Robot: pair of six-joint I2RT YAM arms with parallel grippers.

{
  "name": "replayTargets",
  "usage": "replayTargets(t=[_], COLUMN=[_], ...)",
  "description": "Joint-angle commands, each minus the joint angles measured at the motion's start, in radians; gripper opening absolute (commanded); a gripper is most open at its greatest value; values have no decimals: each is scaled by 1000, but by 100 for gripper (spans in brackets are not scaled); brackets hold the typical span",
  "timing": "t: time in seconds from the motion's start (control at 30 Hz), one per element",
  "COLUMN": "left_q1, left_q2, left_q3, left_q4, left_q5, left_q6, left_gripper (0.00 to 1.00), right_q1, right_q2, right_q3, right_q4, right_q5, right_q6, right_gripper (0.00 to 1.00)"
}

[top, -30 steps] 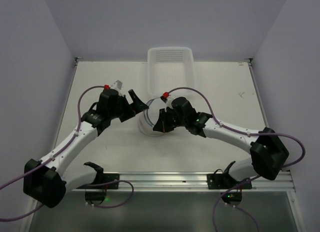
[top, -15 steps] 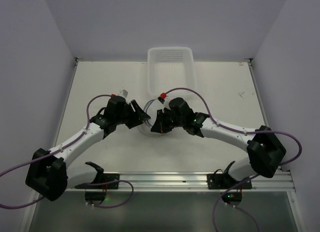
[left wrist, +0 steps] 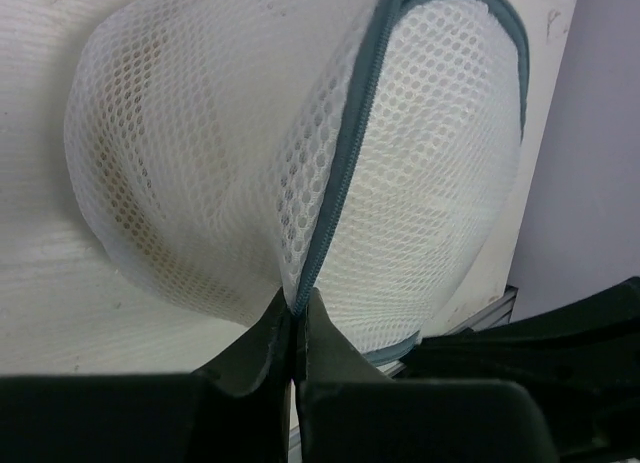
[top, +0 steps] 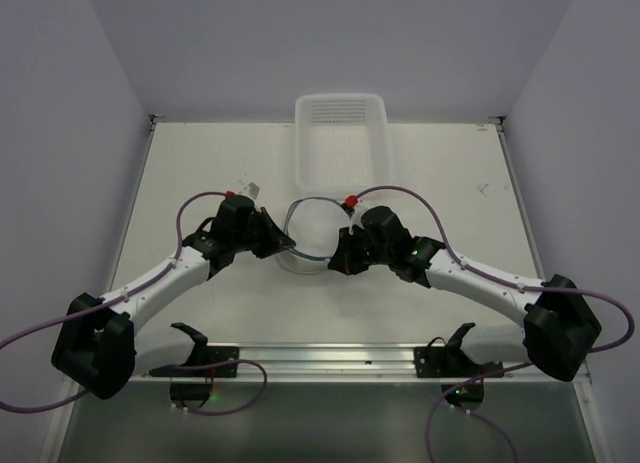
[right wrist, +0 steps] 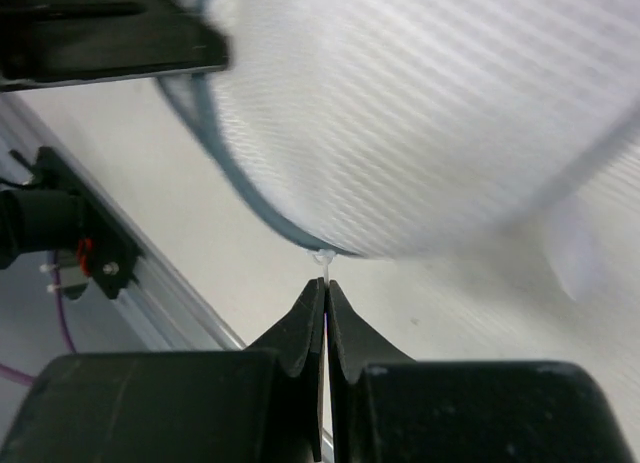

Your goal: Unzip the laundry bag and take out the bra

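Note:
The laundry bag point(top: 312, 231), a round white mesh pouch with a grey-blue zip rim, lies on the table between my two grippers. My left gripper point(top: 291, 246) is shut on the bag's zip rim point(left wrist: 340, 173) at its left side, pinching the mesh and the zip together point(left wrist: 295, 303). On the bag's right side my right gripper point(top: 336, 262) is shut on a thin white zip pull point(right wrist: 323, 260) that hangs from the rim point(right wrist: 230, 173). The bra is hidden; only faint beige shading shows through the mesh point(left wrist: 150, 183).
A rectangular white plastic basket point(top: 299, 133) stands at the back centre, just behind the bag. An aluminium rail point(top: 330, 358) with the arm bases runs along the near edge. Grey walls close in the left, right and back.
My left gripper moved in to the bag and shut on its zip rim. My right gripper shifted rightward and nearer, still pinching the pull, and the bag's rim now spreads wider between them.

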Motion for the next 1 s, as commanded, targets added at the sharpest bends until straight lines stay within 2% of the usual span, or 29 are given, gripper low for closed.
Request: replayTargets(t=[0.0, 0.17, 0.27, 0.3, 0.37, 0.4, 0.43, 0.5, 0.53, 0.63, 0.73, 0.83, 0.97], left_q1=[10, 10, 10, 10, 10, 10, 11, 24, 33, 51, 68, 80, 94], left_q2=[-36, -87, -116, -134, -159, -182, -190, -205, -207, -214, -193, -138, -69], left_q3=[-45, -140, -163, -166, -166, -155, -145, -100, -85, -27, 24, 59, 108], left_q4=[3, 64, 84, 90, 87, 69, 55, -8, -26, -83, -100, -96, -89], left_q5=[12, 57, 63, 66, 57, 49, 37, 23, 9, -20, -31, -16, -20], left_q6=[23, -17, -27, -28, -25, -19, -11, 28, 45, 108, 165, 205, 256], left_gripper=[0, 0, 30, 51, 76, 93, 98, 100, 100, 100, 97, 93, 87], right_q1=[-80, -112, -112, -112, -112, -112, -112, -112, -112, -111, -112, -111, -103], right_q2=[-61, -73, -39, -32, -26, -30, -42, -56, -70, -96, -125, -124, -58], right_q3=[-62, -32, 17, 30, 57, 65, 71, 104, 134, 185, 274, 323, 410], right_q4=[-71, -86, -92, -107, -123, -141, -149, -199, -221, -296, -345, -361, -367], right_q5=[51, 42, -9, -15, -6, 9, 17, 29, 40, 64, 106, 150, 200], right_q6=[-32, -99, -139, -150, -173, -177, -193, -205, -216, -225, -208, -162, -98], right_gripper=[0, 0, 0, 0, 0, 3, 14, 29, 42, 64, 78, 84, 86])
